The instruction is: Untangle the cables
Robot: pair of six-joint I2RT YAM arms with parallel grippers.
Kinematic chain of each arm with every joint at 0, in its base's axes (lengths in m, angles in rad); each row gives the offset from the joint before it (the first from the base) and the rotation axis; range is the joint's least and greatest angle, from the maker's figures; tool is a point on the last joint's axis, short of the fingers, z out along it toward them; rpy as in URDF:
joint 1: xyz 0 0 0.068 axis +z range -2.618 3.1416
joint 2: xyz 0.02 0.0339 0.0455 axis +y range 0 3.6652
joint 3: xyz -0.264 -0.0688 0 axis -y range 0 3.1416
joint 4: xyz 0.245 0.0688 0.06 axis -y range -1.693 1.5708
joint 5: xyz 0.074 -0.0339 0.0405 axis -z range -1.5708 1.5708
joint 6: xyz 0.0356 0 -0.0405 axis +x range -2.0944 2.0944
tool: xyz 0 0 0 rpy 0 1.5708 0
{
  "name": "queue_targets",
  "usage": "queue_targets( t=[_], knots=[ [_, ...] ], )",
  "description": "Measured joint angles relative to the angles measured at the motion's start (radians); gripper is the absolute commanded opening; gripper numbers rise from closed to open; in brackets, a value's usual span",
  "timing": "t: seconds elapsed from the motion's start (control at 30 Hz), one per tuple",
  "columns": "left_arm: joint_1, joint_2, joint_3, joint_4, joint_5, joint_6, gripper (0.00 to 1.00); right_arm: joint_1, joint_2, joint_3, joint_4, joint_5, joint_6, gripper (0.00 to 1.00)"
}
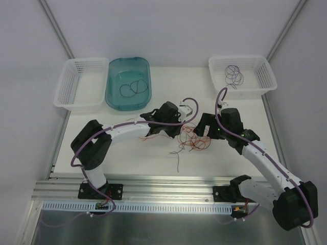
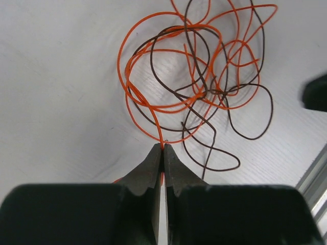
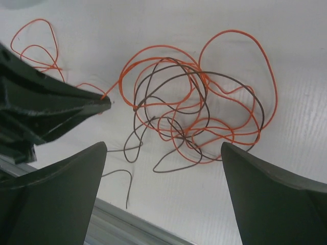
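Robot lab cell: bare white walls (image 1: 168, 30), aluminium mounting rail (image 1: 163, 186), white table (image 1: 133, 163).

Thin tangled orange and dark-brown wires (image 3: 194, 120) lie on the white tabletop (image 3: 291, 56) beyond the wide-spread right gripper (image 3: 163, 148); the left gripper (image 3: 106, 102) pinches an orange strand (image 3: 88, 85).

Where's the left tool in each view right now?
Top external: left tool mid-frame, at the left edge of the cable tangle.
Left wrist: bottom centre, shut on an orange cable.
Right wrist: left edge, tip pointing right.
Shared landmark: the cable tangle.
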Motion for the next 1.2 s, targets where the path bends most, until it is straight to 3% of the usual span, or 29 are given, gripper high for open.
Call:
queue_targets(
  t=[0.23, 0.37, 0.77, 0.97, 1.2],
  knots=[
    [-0.024, -0.166, -0.055, 0.005, 0.002, -0.023, 0.00, 0.021, 0.145, 0.000, 0.143, 0.003, 0.127, 1.00],
    [-0.026, -0.246, -0.076, 0.013, 0.002, -0.035, 0.00, 0.049, 0.229, 0.000, 0.204, 0.013, 0.169, 0.95],
    [-0.026, -0.490, -0.133, 0.008, -0.054, -0.063, 0.00, 0.079, 0.478, -0.014, 0.340, 0.037, 0.220, 0.51],
    [-0.026, -0.680, -0.147, -0.018, -0.172, -0.071, 0.00, 0.077, 0.497, -0.037, 0.349, 0.076, 0.218, 0.19],
    [-0.016, -0.845, -0.144, -0.128, -0.382, -0.071, 0.00, 0.011, 0.449, -0.060, 0.294, 0.128, 0.196, 0.20]
  ],
)
